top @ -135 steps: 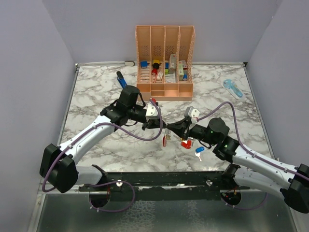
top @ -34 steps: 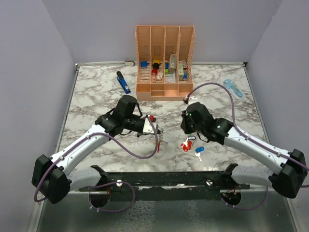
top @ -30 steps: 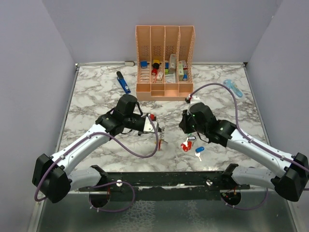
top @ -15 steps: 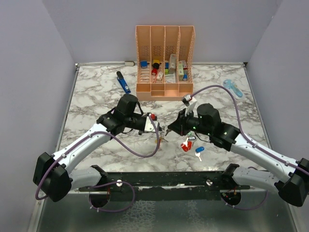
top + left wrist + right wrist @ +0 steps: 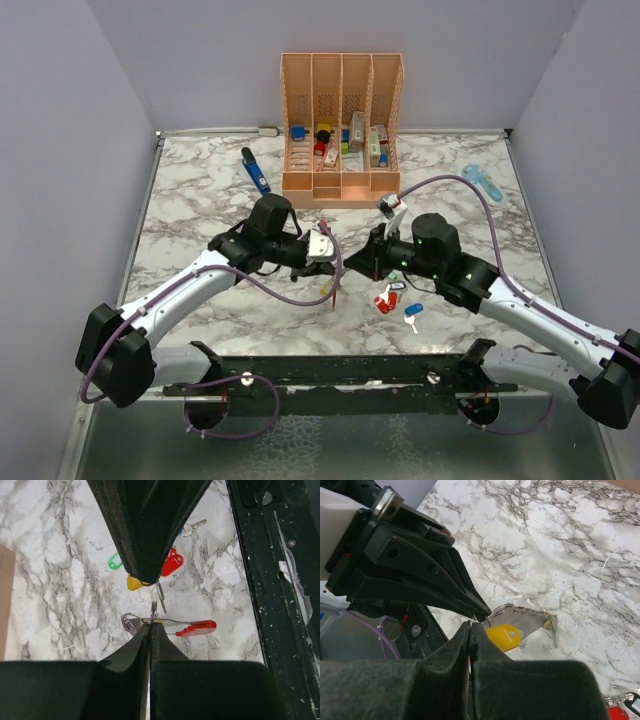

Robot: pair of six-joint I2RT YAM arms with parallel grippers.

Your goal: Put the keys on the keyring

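Orange rack (image 5: 342,125) at the back; in front of it the right gripper (image 5: 470,626), clamped on a yellow key (image 5: 134,583), has swung over from the loose keys (image 5: 390,298) to meet the left gripper (image 5: 151,625), clamped on the keyring (image 5: 153,609). Threading looks imminent.

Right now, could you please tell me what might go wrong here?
1. The left fingers and right fingers, both shut, meet tip to tip at the thin ring; a slight slip could drop it and the yellow key hanging there.
2. The red key and green key lie loose nearby; a dropped ring might land among them.
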